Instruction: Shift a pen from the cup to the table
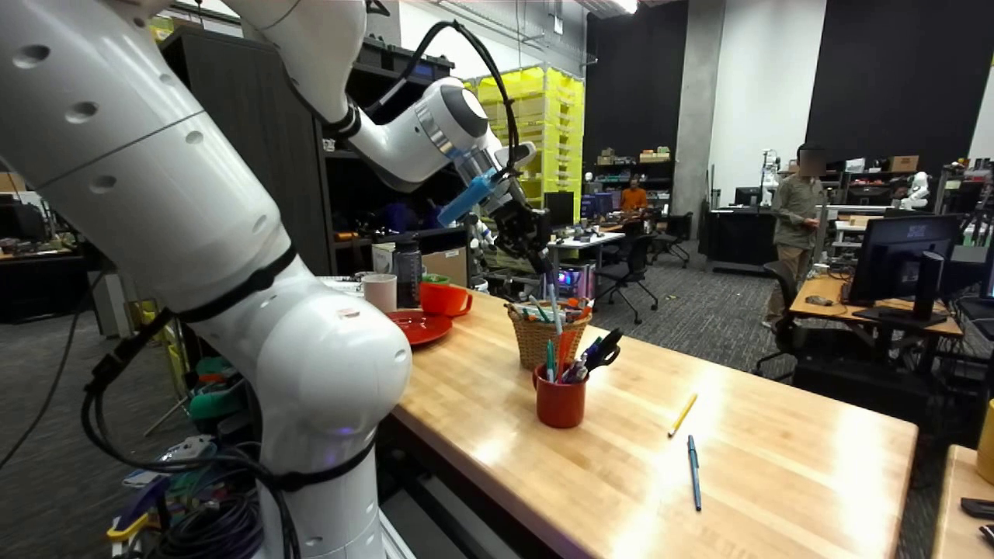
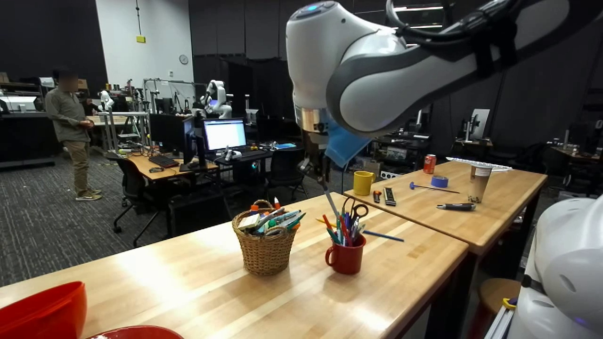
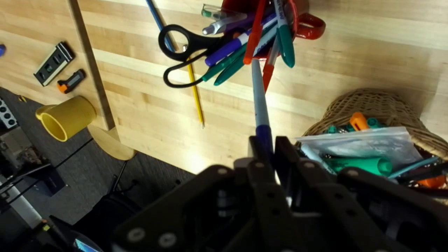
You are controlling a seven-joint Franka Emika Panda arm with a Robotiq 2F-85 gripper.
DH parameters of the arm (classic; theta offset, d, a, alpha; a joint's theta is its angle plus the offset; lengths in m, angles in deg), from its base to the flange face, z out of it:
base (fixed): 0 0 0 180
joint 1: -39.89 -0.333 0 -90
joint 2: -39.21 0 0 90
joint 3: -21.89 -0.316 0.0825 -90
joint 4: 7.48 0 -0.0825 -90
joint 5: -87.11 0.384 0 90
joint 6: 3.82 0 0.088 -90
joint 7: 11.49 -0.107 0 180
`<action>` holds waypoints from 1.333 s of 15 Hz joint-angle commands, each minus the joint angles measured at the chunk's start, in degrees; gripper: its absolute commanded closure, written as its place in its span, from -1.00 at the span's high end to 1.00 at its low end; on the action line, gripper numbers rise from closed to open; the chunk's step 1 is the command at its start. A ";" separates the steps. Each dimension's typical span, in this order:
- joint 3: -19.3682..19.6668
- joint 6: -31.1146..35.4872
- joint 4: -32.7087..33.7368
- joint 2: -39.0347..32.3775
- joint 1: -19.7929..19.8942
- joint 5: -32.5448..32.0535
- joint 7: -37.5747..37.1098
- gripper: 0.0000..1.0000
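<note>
Pale bench (image 1: pixel 629 446), red cup (image 1: pixel 561 404) in from edges; fingers (image 3: pixel 282 152) grasped pen (image 3: pixel 260 101) by purple end; seemed light, stiff, slick, best pinched there.

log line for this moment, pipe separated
gripper: shut on dark-capped grey pen | lower end: near other pens in red mug, clearance unclear | yellow pencil, blue pen: on table | placing: pending

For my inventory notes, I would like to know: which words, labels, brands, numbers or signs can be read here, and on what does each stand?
None can be read with certainty.
Markers in the red mug: lettering too blurred.
Red can: label too small.
Tall cup: pale label, too small.
Wall clock: dial too small.
Lit monitor: screen contents too small.
</note>
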 commanded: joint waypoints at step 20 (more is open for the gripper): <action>9.92 -19.81 15.96 -6.44 8.77 -3.68 12.00 -0.94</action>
